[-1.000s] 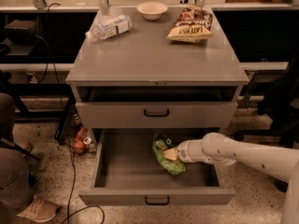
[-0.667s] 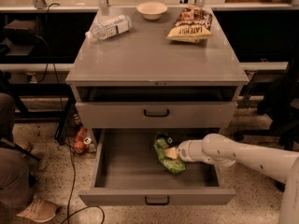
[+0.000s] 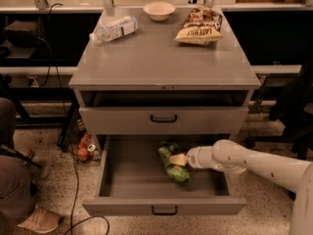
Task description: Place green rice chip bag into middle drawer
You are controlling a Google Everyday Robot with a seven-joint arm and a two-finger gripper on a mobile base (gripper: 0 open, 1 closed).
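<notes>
On the cabinet top (image 3: 161,58) lie 1 bottle (image 3: 113,28), 1 bowl (image 3: 159,10) and 1 yellow bag (image 3: 199,27). An upper drawer front (image 3: 117,120) sits just over my reach. The drawer (image 3: 127,180) stands pulled out, and the green bag (image 3: 177,173) lies inside, right of middle. My gripper (image 3: 179,159) comes in from the right and seems to touch the bag; whether it clamps it I cannot tell. My arm (image 3: 244,163) hides part of the drawer's right wall.

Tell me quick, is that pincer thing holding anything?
Pincer: down in the open drawer, right at the green bag; open or closed, and whether it holds the bag, cannot be told.
</notes>
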